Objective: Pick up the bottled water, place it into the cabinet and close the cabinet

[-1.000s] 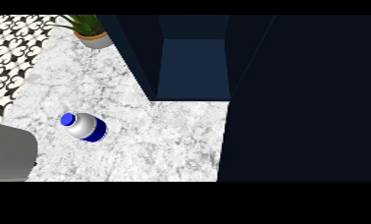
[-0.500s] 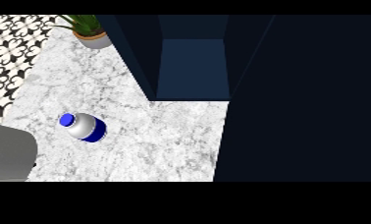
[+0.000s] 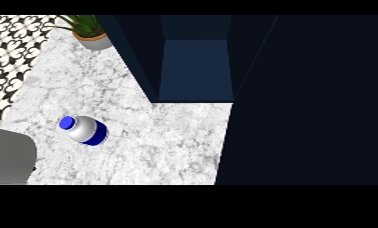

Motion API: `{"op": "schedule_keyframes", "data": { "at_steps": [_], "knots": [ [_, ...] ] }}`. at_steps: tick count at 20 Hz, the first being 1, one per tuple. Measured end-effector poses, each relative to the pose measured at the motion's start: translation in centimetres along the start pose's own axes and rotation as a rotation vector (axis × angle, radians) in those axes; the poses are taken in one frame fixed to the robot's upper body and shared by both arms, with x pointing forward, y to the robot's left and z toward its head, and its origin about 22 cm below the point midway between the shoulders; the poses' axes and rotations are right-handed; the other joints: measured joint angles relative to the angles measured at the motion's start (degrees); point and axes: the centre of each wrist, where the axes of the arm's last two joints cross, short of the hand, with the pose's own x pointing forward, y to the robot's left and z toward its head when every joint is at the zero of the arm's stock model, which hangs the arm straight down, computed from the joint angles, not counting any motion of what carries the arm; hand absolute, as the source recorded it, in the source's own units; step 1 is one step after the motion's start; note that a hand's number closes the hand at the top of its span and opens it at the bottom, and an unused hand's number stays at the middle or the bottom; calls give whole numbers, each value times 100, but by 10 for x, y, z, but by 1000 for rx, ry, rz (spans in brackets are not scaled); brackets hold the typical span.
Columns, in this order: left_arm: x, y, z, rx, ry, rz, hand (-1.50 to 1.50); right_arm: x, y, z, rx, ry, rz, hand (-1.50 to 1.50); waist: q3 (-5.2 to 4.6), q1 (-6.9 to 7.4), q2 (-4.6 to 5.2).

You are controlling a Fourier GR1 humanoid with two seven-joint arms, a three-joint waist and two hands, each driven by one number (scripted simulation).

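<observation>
- Bottled water (image 3: 85, 130): blue cap, standing on marble counter (image 3: 162, 142), untouched.
- Cabinet (image 3: 196, 67): navy, open.
- Potted plant (image 3: 90, 32): far-left corner.
- Hands: out of sight, so finger state cannot be told.

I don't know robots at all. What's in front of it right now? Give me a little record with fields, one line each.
surface: marble counter
bottle: bottled water, blue cap and blue band, on the counter at the left, untouched
cabinet: dark blue cabinet, open, nothing visible inside
cabinet door: swung open at the right
plant: potted plant at the counter's far left corner
other: grey object at the lower left edge
robot: hands out of view
</observation>
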Motion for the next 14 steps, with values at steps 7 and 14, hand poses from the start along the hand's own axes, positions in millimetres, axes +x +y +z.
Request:
{"op": "schedule_keyframes", "data": {
  "at_steps": [7,14],
  "knots": [
    [-41,12,-16,36,39,-11,-150,-1,7,-1,17,0,-8,-150,-2,-18,2],
    [-86,23,-24,66,113,-16,-150,4,11,-2,27,12,-9,-150,-5,-36,2]
  ]
}}
